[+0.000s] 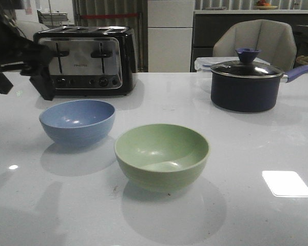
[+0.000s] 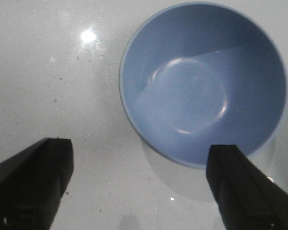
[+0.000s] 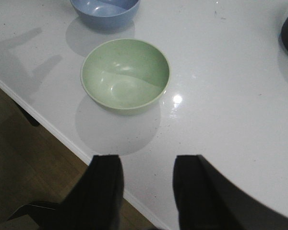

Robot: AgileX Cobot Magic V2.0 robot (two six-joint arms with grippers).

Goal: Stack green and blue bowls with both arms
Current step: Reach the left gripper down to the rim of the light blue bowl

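Along the near edge of the white tabletop point(image 3: 221, 96), seen in the right wrist view, the surface dropped off to a dark floor, and the right hand point(image 3: 146, 191) hung over that edge with its two fingers parted and nothing between them. Bare surface lay between it and the green bowl point(image 1: 162, 155), which stood upright near the middle front of the tabletop. The blue bowl point(image 1: 77, 121) stood upright just beside it, farther back and to the left, the two rims apart. Open room lay to the right of the green bowl and in front of both.

Behind the blue bowl stood a black and chrome toaster point(image 1: 86, 60). The left hand point(image 2: 139, 187) hovered above the tabletop at the left, in front of the toaster; its fingers were spread wide and held nothing, one finger close by the blue bowl's rim. A dark lidded pot point(image 1: 246, 85) with a blue handle stood well apart at the back right.

Both bowls were empty
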